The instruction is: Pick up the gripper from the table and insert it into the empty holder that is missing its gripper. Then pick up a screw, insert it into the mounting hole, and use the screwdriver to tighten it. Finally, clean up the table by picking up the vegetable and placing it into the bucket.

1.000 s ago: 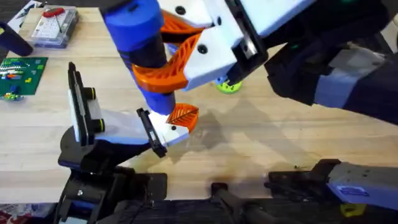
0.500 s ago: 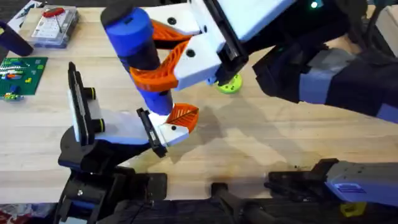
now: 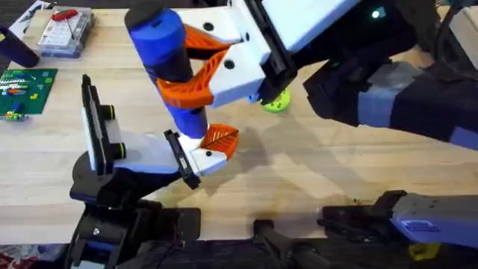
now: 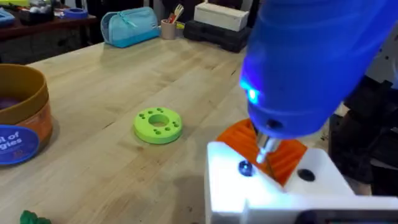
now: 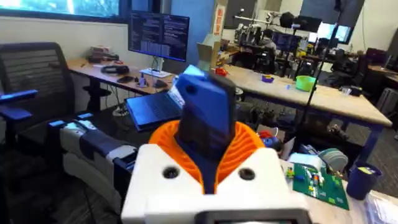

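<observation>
- While the overhead view takes in both arms, the driver's silver tip (image 4: 266, 147) is made out in the left wrist view, where it meets the top face of the white holder (image 4: 273, 186) beside a dark screw head (image 4: 244, 168).
- A blue light is seen glowing on the screwdriver's (image 4: 311, 62) lower end in that view; a second dark hole (image 4: 305, 175) lies further along the holder.
- The orange gripper (image 4: 273, 149) is seated in the holder, just behind the tip.
- From overhead, the screwdriver (image 3: 170, 67) is seen standing tilted over the holder (image 3: 202, 158), with the gripper (image 3: 221, 139) poking out beyond it.
- The right claw (image 3: 196, 69) is clamped on the screwdriver, its orange pads pressed against the barrel on both sides; the same grip is seen in the right wrist view (image 5: 208, 140), with the blue body (image 5: 208, 115) rising between the pads.
- The left claw (image 3: 138, 149) is seen from overhead at the holder's black bracket; its fingers are together.
- A lime-green disc (image 4: 158, 124) lies on the table (image 4: 93, 81) in the left wrist view; overhead it (image 3: 275, 103) is partly hidden by the right arm.
- The bucket (image 4: 18, 118), orange with a blue label, is caught at the edge of the left wrist view, well apart from the holder.
- A scrap of dark green, the vegetable (image 4: 34, 218), is seen near the bucket.
</observation>
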You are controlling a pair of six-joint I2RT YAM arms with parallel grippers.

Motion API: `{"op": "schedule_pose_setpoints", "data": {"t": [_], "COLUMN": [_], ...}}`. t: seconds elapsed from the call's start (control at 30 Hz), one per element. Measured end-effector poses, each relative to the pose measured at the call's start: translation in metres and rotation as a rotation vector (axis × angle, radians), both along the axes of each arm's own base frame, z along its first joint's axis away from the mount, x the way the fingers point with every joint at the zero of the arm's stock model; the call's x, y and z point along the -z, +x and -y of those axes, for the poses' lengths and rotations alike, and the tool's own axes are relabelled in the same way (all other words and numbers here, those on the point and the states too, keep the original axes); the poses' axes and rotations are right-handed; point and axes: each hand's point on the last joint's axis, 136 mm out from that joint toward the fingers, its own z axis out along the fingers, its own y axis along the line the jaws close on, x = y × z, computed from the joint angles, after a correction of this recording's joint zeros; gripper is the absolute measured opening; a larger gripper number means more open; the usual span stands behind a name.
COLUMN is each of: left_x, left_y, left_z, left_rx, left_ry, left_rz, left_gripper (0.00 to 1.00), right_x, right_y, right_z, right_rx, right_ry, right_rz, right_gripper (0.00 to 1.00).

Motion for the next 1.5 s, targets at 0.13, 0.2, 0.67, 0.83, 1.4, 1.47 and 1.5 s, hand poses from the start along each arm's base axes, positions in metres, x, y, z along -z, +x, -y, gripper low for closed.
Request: {"op": "schedule_pose_setpoints", "data": {"t": [0.13, 0.2, 0.67, 0.83, 1.4, 1.47, 1.5], "left_x": [0.0, 0.0, 0.0, 0.0, 0.0, 0.0, 0.0], "left_y": [0.0, 0.0, 0.0, 0.0, 0.0, 0.0, 0.0], "left_z": [0.0, 0.0, 0.0, 0.0, 0.0, 0.0, 0.0], "left_rx": [0.0, 0.0, 0.0, 0.0, 0.0, 0.0, 0.0], "left_ry": [0.0, 0.0, 0.0, 0.0, 0.0, 0.0, 0.0], "left_rz": [0.0, 0.0, 0.0, 0.0, 0.0, 0.0, 0.0], "left_gripper": [0.012, 0.012, 0.012, 0.012, 0.012, 0.012, 0.012], "right_x": [0.0014, 0.0012, 0.0009, 0.001, 0.0053, 0.0051, 0.0052], "right_y": [0.0, -0.0001, 0.0022, 0.0022, 0.0063, 0.0064, 0.0064], "right_z": [0.0001, 0.0002, 0.0014, 0.0014, -0.0013, -0.0012, -0.0012], "right_rx": [0.0, 0.0, 0.007, 0.007, 0.016, 0.016, 0.016], "right_ry": [-0.003, -0.003, 0.0, 0.0, -0.003, -0.001, -0.001], "right_rz": [-0.006, -0.007, -0.002, -0.002, -0.009, -0.007, -0.007], "right_gripper": [0.051, 0.051, 0.05, 0.052, 0.05, 0.05, 0.052]}}
